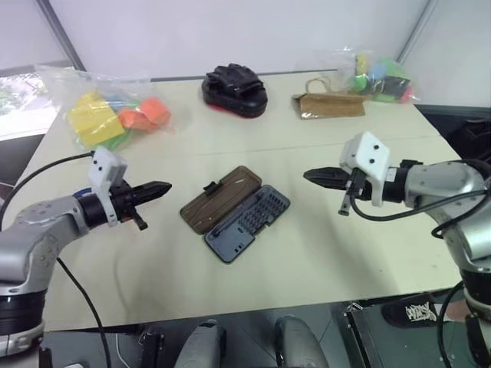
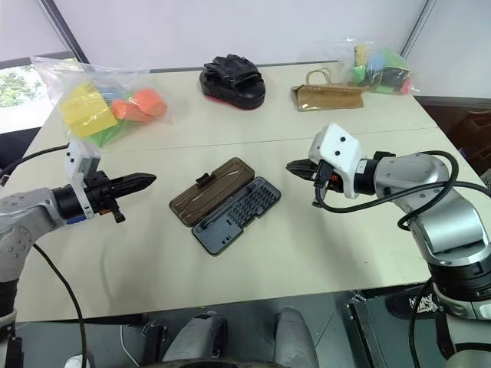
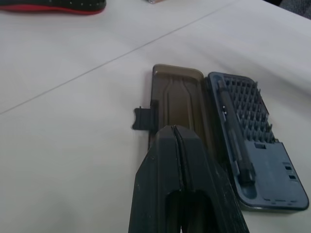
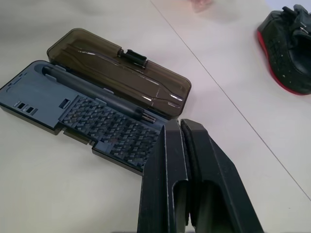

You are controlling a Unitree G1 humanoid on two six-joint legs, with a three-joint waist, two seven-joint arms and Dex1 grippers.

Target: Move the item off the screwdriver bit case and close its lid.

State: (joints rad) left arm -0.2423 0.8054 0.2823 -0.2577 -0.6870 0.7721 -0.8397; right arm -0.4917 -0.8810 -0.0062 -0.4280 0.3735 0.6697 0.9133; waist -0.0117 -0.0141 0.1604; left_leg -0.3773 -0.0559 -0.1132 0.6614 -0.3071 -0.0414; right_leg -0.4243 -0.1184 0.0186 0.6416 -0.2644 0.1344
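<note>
At the centre of the head view, flat dark blue-grey plastic screwdriver bit case (image 1: 248, 222) lying open on the beige table (image 1: 322, 253), translucent smoky-brown rectangular lid (image 1: 221, 198) flat beside the tray, toward upper left. At left, left gripper (image 1: 159, 188), fingers pressed together, empty. At right, right gripper (image 1: 313, 176), also closed, empty. Upper centre, black padded mitt (image 1: 235, 89).

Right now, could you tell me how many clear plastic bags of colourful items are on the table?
2. One bag lies at the far left corner; the other bag lies at the far right corner, behind the brown paper bag.
</note>
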